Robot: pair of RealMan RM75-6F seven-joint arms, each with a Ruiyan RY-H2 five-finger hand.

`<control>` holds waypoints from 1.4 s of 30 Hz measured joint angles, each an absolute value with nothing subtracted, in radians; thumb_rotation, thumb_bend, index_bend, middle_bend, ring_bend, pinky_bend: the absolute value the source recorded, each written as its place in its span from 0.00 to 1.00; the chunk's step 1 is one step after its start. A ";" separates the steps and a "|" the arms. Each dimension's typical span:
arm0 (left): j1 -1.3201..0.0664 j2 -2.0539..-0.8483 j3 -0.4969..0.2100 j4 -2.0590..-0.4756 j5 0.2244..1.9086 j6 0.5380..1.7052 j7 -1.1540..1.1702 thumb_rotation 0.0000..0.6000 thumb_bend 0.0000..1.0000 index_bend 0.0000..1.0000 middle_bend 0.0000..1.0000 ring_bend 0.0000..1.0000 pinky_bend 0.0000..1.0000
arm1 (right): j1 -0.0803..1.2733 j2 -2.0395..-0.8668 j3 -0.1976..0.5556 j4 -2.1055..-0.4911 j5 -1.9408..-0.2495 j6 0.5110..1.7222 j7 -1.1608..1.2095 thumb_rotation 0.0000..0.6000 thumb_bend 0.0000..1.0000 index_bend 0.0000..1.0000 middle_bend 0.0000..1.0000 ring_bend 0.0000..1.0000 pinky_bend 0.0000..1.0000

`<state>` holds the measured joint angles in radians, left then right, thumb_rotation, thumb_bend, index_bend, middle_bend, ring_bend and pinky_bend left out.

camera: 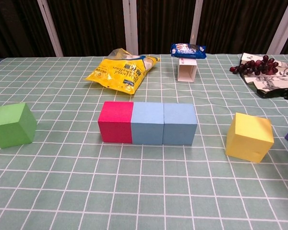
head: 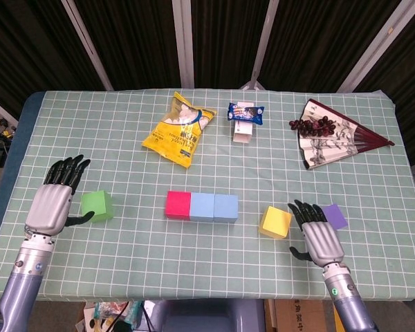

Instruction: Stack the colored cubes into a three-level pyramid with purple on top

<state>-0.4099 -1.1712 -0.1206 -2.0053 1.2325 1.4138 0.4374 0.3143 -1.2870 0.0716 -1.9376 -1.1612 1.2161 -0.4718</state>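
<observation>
Matt, seemingly foam cubes (camera: 147, 123) on a checked cloth (camera: 134, 191).

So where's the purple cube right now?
In the head view, the purple cube sits on the table's right side, just right of the right robot hand, with the yellow cube on that hand's other side.

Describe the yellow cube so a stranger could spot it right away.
Start from the row of three touching cubes, one red and two blue, in the middle of the checked tablecloth. Look past its blue end toward the right hand; the yellow cube sits alone there, slightly rotated. The purple cube beyond it is darker.
</observation>
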 measured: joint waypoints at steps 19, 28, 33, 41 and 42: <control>-0.405 -1.178 -0.140 -1.988 1.233 1.405 0.440 1.00 0.09 0.00 0.01 0.00 0.04 | 0.405 -1.429 0.151 -1.780 -1.020 1.170 -0.503 1.00 0.26 0.00 0.00 0.00 0.00; -0.401 -1.180 -0.142 -1.986 1.229 1.400 0.445 1.00 0.09 0.00 0.01 0.00 0.04 | 0.429 -1.425 0.166 -1.735 -0.982 1.155 -0.500 1.00 0.26 0.00 0.00 0.00 0.00; -0.399 -1.180 -0.142 -1.990 1.231 1.397 0.450 1.00 0.09 0.00 0.01 0.00 0.04 | 0.437 -1.418 0.163 -1.736 -0.975 1.141 -0.489 1.00 0.26 0.00 0.00 0.00 0.00; -0.396 -1.177 -0.145 -1.999 1.235 1.395 0.447 1.00 0.09 0.00 0.01 0.00 0.04 | 0.456 -1.414 0.156 -1.747 -0.977 1.134 -0.504 1.00 0.26 0.00 0.06 0.00 0.00; -0.396 -1.176 -0.145 -1.999 1.235 1.394 0.446 1.00 0.09 0.00 0.01 0.00 0.04 | 0.459 -1.414 0.151 -1.747 -0.980 1.132 -0.508 1.00 0.26 0.00 0.09 0.00 0.00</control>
<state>-0.3957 -1.1763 -0.1454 -1.9992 1.2350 1.3943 0.4461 0.4588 -1.4138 0.1514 -1.7473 -0.9799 1.1320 -0.5076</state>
